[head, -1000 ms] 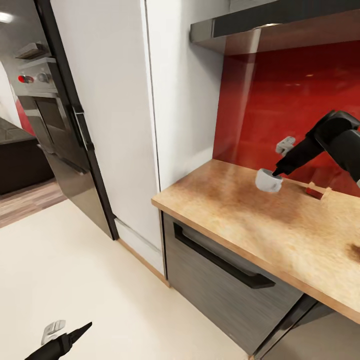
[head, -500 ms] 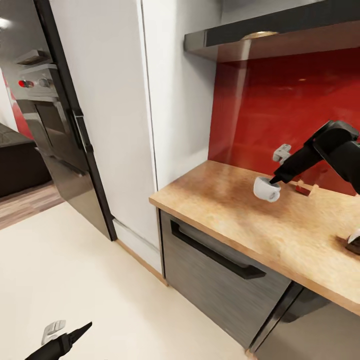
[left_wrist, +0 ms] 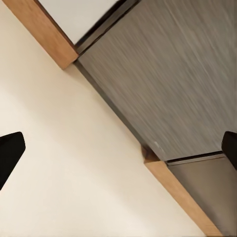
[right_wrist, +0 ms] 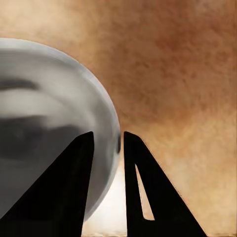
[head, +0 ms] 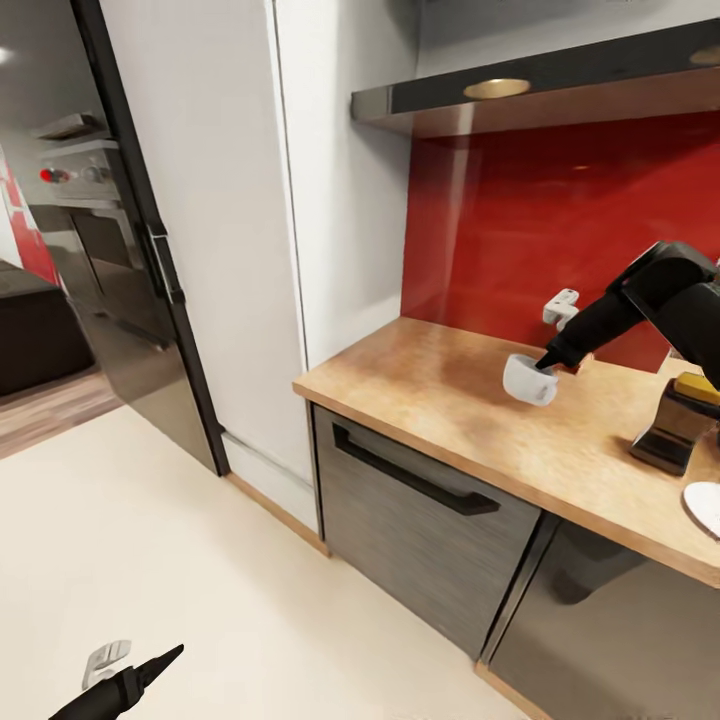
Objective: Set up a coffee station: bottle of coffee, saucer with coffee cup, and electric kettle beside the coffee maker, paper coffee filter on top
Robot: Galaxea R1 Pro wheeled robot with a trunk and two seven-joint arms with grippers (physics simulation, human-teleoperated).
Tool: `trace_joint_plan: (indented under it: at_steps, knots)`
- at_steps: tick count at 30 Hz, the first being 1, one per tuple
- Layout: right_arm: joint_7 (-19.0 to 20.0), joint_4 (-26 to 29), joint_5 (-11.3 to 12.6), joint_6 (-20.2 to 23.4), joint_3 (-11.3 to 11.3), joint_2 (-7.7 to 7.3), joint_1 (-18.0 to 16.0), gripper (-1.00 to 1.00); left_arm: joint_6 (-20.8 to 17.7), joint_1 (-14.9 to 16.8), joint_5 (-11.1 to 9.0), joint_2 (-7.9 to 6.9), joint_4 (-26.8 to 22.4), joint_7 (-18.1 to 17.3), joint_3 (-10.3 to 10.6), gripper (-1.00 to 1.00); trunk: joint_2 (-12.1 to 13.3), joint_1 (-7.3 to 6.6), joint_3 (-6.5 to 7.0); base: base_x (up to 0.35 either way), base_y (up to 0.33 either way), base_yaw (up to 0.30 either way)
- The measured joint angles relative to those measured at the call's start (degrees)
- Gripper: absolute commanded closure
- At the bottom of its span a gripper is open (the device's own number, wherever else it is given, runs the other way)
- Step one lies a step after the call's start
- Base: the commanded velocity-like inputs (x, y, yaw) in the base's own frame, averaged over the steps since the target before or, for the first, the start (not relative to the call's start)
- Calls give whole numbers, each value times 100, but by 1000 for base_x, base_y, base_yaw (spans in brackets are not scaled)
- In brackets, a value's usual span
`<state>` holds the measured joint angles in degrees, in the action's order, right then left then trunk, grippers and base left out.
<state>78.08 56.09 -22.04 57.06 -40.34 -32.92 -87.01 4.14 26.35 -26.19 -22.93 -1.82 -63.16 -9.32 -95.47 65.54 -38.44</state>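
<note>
Kitchen countertop [head: 450,400]: light tan wood-look slab, carried on grey cabinet fronts [head: 420,520] with dark bar handles; its left end butts against a tall white panel [head: 240,230]. A red backsplash [head: 540,220] runs along its back edge, and a dark slab with round recessed lights [head: 520,85] hangs above.

Floor [head: 180,570]: cream, running from the cabinet base toward the room at left, where a dark glossy tall unit [head: 130,260] stands.

Right arm [head: 660,285]: black, reaching from the right over the countertop's back half.

Dark brown object with a yellow top [head: 678,422]: stands near the countertop's front edge at the right; too cropped to identify with certainty.

White round item [head: 706,505]: partly cut off at the head view's right border, lying at the countertop's front edge; likely the saucer, not certain.

Coffee cup [head: 528,380]: white, tilted, held above the countertop's middle, clear of the surface as far as can be judged.

Right gripper [head: 548,362]: fingers pinched onto the cup's rim, one finger inside the cup and one outside, as the right wrist view shows [right_wrist: 104,143].

Left gripper [head: 150,668]: low over the floor; fingers [left_wrist: 10,153] stand wide apart and grasp nothing.
</note>
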Motion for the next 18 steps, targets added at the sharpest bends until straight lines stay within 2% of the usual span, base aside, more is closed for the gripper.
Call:
trace_joint_plan:
  at_steps: [3,11,18]
  knots:
    - [3,1,0,0,1,-1,2,100,0,1,0,-1,0,-1,1,-100,0,0,16,-8,108,-187]
    - [10,-4,-1,-1,2,-2,9,100,0,0,1,-1,1,-2,1,-100,0,0,33,-1,241,-68]
    - [10,-8,0,-1,0,0,7,100,0,-2,0,-1,0,0,0,-100,0,0,70,0,37,-189]
